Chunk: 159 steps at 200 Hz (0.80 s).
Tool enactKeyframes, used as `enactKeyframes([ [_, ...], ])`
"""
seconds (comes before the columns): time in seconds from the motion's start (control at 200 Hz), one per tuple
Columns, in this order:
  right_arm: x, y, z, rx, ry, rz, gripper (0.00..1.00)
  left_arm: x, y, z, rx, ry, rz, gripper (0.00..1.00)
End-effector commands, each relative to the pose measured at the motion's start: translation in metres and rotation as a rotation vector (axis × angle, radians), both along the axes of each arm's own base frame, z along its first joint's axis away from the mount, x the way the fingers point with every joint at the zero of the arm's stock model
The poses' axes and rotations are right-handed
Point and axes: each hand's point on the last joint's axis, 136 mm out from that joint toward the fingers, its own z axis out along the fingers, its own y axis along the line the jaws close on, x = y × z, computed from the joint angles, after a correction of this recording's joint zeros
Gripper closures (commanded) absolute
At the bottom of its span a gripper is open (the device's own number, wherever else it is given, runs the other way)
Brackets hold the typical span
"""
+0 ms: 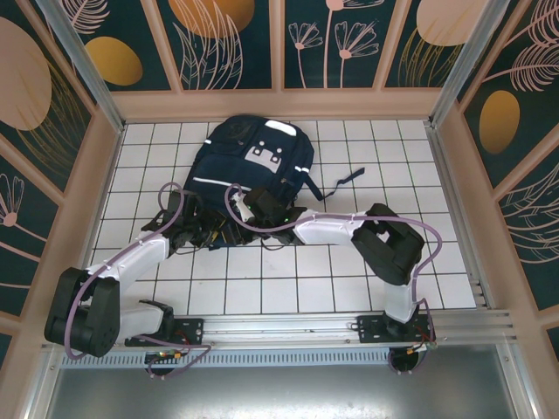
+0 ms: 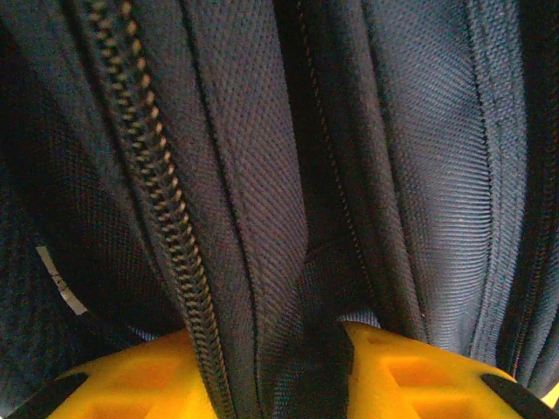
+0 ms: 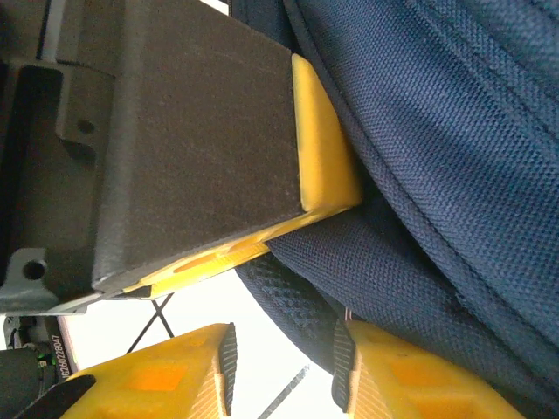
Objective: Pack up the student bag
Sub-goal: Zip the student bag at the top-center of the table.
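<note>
While both arms bend to the student bag (image 1: 253, 161), left claw (image 2: 297, 367) parted around fabric — right claw (image 3: 281, 375) parted.

A robot lab cell: gridded white table (image 1: 349, 288), aluminium rail (image 1: 288, 326), walls (image 1: 231, 52) (botanical-print panels) enclosing it.

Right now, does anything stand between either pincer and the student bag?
Nothing visible does. The left pincer is partly open around a fold of the student bag; the right pincer, open, straddles its fabric edge.

White-tiled table (image 1: 367, 288) bears the student bag (image 1: 253, 166).
</note>
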Motion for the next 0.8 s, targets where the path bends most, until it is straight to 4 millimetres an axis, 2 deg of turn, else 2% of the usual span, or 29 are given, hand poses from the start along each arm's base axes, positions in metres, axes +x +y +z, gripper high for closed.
enactKeyframes([
  [0.0, 0.014, -0.009, 0.028, 0.027, -0.106, -0.055, 0.62, 0.002, -0.009, 0.004, -0.017, -0.016, -0.041, 0.62],
  [0.175, 0.011, -0.019, 0.015, -0.003, -0.086, -0.072, 0.65, 0.003, -0.01, 0.003, -0.018, -0.014, -0.043, 0.62],
  [0.515, 0.018, -0.018, -0.019, -0.067, -0.044, -0.08, 0.7, 0.003, -0.011, 0.005, -0.022, -0.018, -0.047, 0.61],
  [0.64, 0.018, -0.014, -0.024, -0.072, -0.034, -0.062, 0.71, 0.003, -0.011, 0.006, -0.024, -0.02, -0.044, 0.61],
  [0.79, 0.019, -0.008, -0.026, -0.067, -0.026, -0.05, 0.68, 0.004, -0.011, 0.005, -0.026, -0.019, -0.046, 0.6],
])
